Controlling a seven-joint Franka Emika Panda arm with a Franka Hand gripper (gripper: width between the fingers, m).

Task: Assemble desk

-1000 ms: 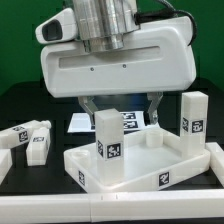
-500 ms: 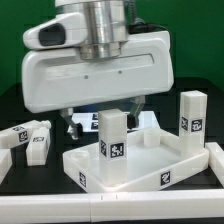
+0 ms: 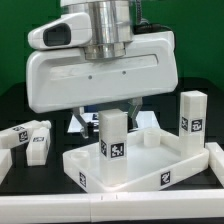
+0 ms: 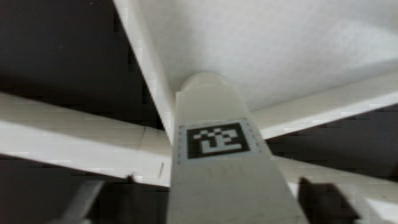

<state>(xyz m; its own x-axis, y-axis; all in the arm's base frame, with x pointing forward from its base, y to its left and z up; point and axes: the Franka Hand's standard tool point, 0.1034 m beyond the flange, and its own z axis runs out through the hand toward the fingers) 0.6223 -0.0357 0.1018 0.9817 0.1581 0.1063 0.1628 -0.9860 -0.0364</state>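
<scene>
The desk top (image 3: 150, 172), a white rimmed tray shape, lies in the middle of the black table. One tagged white leg (image 3: 112, 150) stands upright in its near corner toward the exterior view's left. My gripper (image 3: 112, 115) has come down over that leg's top, with one finger on each side of it. In the wrist view the leg (image 4: 222, 150) stands in the space between the dark fingers (image 4: 116, 200), which are closing toward its sides. The gripper's broad white body sits above the leg's top end in the exterior view.
A second leg (image 3: 193, 118) stands upright by the desk top at the exterior view's right. Two more legs (image 3: 30, 137) lie on the table at the left. The marker board (image 3: 78, 123) shows partly behind the gripper. White blocks sit at both lower edges.
The gripper has dropped lower over the standing leg, and its fingers are drawing in from wide apart toward the leg's sides.
</scene>
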